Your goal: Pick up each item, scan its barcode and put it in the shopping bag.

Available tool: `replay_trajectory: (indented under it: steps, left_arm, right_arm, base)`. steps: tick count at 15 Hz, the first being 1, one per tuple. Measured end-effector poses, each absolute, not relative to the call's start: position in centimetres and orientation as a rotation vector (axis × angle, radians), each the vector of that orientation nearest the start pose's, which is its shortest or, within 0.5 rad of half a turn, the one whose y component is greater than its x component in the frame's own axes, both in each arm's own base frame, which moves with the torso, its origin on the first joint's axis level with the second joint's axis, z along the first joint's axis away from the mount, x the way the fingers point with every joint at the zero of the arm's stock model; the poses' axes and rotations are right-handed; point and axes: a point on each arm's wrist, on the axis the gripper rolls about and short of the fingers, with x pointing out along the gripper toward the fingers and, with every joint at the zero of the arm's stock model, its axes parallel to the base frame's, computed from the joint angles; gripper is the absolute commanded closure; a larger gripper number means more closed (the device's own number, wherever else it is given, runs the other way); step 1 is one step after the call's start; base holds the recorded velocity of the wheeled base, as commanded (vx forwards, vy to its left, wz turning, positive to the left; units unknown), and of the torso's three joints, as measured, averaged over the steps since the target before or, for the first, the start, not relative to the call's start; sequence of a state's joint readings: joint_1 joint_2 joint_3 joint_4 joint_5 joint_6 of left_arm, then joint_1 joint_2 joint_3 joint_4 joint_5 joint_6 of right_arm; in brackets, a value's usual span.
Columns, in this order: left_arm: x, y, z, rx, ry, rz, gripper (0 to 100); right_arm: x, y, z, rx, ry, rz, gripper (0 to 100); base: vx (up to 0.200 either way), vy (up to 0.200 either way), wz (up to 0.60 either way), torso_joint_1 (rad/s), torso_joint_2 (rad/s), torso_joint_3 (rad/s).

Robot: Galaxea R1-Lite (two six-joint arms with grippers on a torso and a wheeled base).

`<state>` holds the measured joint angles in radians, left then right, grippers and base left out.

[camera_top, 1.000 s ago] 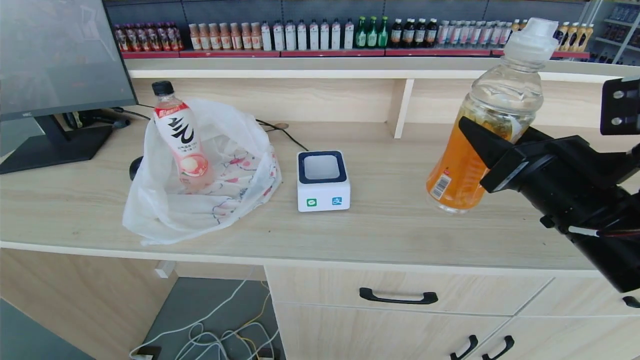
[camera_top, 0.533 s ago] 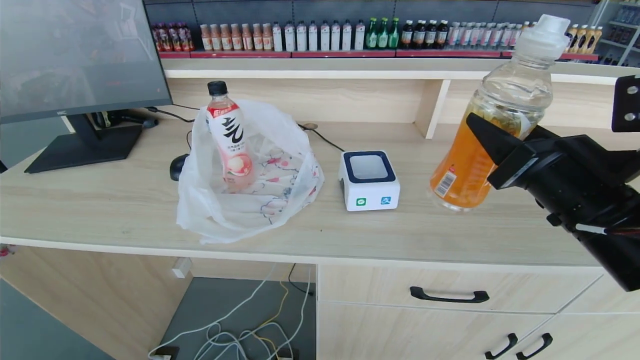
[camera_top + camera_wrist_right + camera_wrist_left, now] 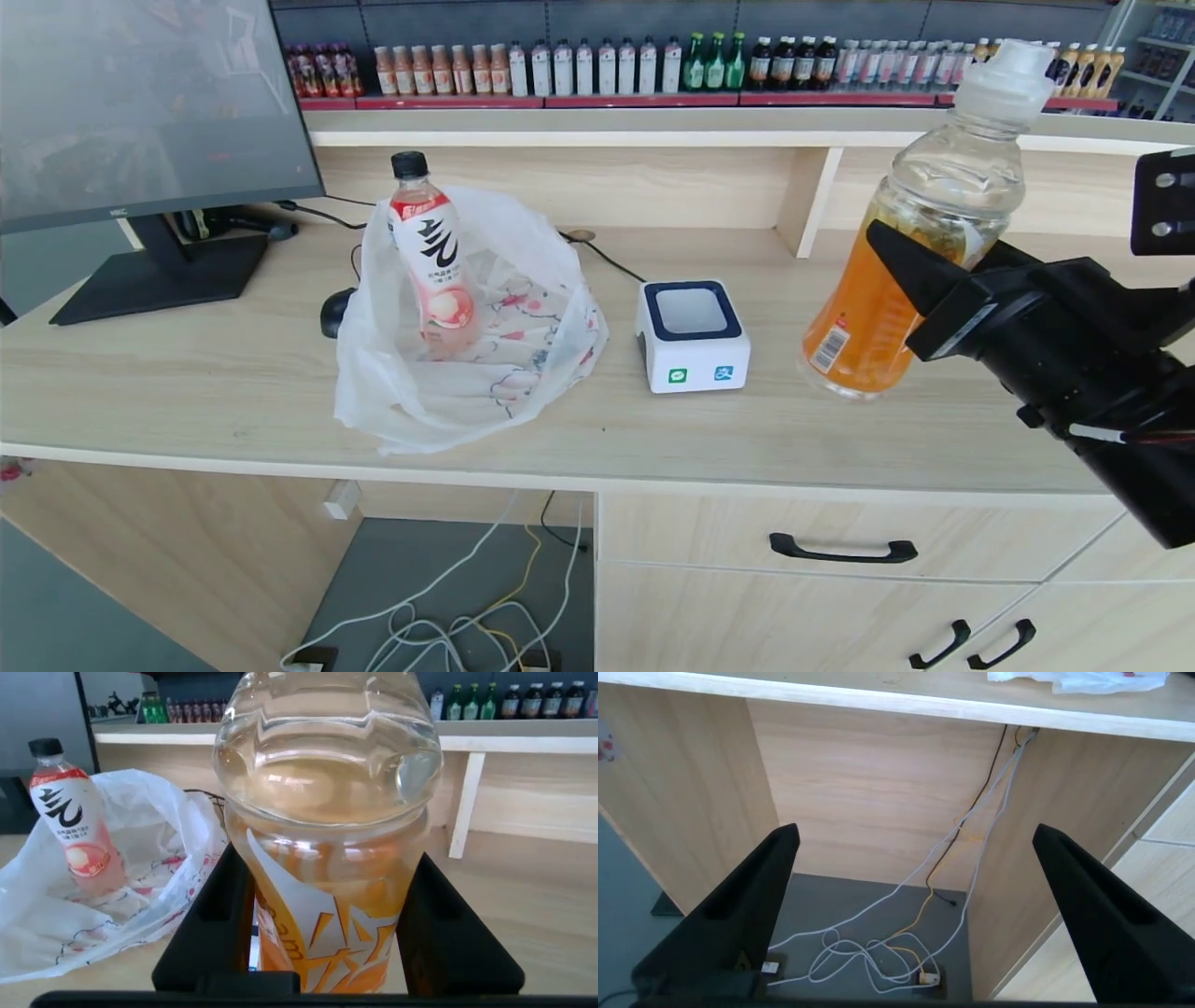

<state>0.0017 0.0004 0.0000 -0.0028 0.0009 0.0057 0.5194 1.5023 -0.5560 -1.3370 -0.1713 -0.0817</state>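
Showed a white-capped bottle of orange drink (image 3: 859,317), clamped at mid-body in the right gripper (image 3: 334,917), tilted over the desk (image 3: 187,392), right of a white box scanner (image 3: 692,334). Showed a black-capped pink bottle (image 3: 431,257) upright inside the open white shopping bag (image 3: 541,317), left of the scanner.

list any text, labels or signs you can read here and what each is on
Nothing reads clearly enough to quote.
pink bottle: big black brush characters, stylised; small print below too small.
orange bottle: barcode sticker, digits too small.
scanner: one green and one blue icon, no words.
monitor: tiny logo on the bezel, too small.
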Motion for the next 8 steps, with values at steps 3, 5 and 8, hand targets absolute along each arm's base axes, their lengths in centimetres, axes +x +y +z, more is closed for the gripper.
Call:
replay_trajectory:
  steps: [3,5,8]
  left_arm:
    - [-2.3,0.0,7.6,0.006,-0.003,0.003,0]
    - [-2.3,0.0,7.6,0.006,-0.002,0.003,0]
    - [-2.3,0.0,7.6,0.006,-0.002,0.002,0]
  right_arm:
    - [21.3,11.8,24.7,0.012,-0.410,0.354,100]
    - [21.9,12.3,25.6,-0.074,-0.448,0.373,100]
    - [22.8,13.6,27.1,-0.199,-0.533,0.358,100]
  base:
    - [0.000,0.000,0.00,0.000,0.00,0.000]
    - [0.000,0.000,0.00,0.000,0.00,0.000]
    - [0.000,0.000,0.00,0.000,0.00,0.000]
